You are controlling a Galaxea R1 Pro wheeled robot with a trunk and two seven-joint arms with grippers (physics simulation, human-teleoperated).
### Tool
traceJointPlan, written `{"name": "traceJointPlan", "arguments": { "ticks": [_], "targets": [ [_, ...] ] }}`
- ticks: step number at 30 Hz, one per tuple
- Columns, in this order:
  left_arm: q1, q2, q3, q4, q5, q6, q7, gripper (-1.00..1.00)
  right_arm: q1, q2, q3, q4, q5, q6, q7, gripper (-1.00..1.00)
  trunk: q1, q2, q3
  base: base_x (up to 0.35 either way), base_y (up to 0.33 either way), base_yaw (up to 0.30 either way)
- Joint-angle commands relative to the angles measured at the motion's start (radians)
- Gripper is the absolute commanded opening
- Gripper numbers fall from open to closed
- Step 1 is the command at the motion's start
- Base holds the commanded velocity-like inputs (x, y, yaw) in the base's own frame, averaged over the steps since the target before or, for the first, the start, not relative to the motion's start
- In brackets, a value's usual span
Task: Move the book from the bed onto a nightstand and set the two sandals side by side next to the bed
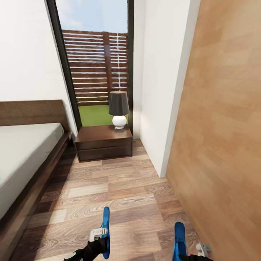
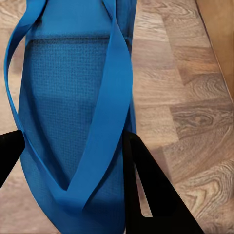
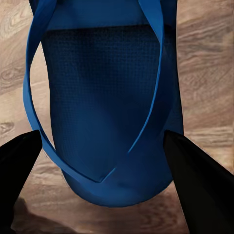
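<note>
1. Head view: two sandals, one clamped in the left gripper (image 1: 102,242) and one in the right gripper (image 1: 181,253), edge-up, long axes pointing forward. Bed (image 1: 25,152) lies left, nearer the left arm; one nightstand (image 1: 103,142) ahead.
2. Left wrist view: left sandal (image 2: 68,122) pinched between both fingers, above floor.
3. Right wrist view: right sandal (image 3: 107,107) between fingers, gripped.
</note>
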Motion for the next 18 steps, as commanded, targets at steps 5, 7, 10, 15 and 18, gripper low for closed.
{"name": "traceJointPlan", "arguments": {
  "ticks": [5,7,10,15,18],
  "targets": [
    [-0.001,0.001,-0.005,0.000,0.007,-0.001,0.001,-1.00,0.000,0.000,0.000,0.000,-0.006,0.003,0.004,-1.00,0.000,0.000,-0.001,0.327,0.000,0.000],
    [-0.001,0.001,-0.005,0.000,0.007,-0.001,0.001,-1.00,0.000,0.000,0.000,0.000,-0.005,0.003,0.003,-1.00,0.000,0.000,-0.001,0.328,0.000,0.000],
    [-0.001,0.001,-0.005,0.000,0.007,-0.002,0.001,-1.00,0.000,0.000,0.000,0.000,-0.005,0.003,0.003,-1.00,0.000,0.000,-0.001,0.328,0.000,0.000],
    [-0.001,0.001,-0.005,0.000,0.007,-0.001,0.001,-1.00,0.000,0.000,0.000,0.000,-0.005,0.003,0.003,-1.00,0.000,0.000,-0.001,0.328,0.000,0.006],
    [-0.001,0.001,-0.005,0.000,0.007,-0.001,0.001,-1.00,0.000,0.000,0.000,0.000,-0.006,0.003,0.004,-1.00,0.000,0.000,-0.001,0.328,0.000,0.138]
  ]
}}
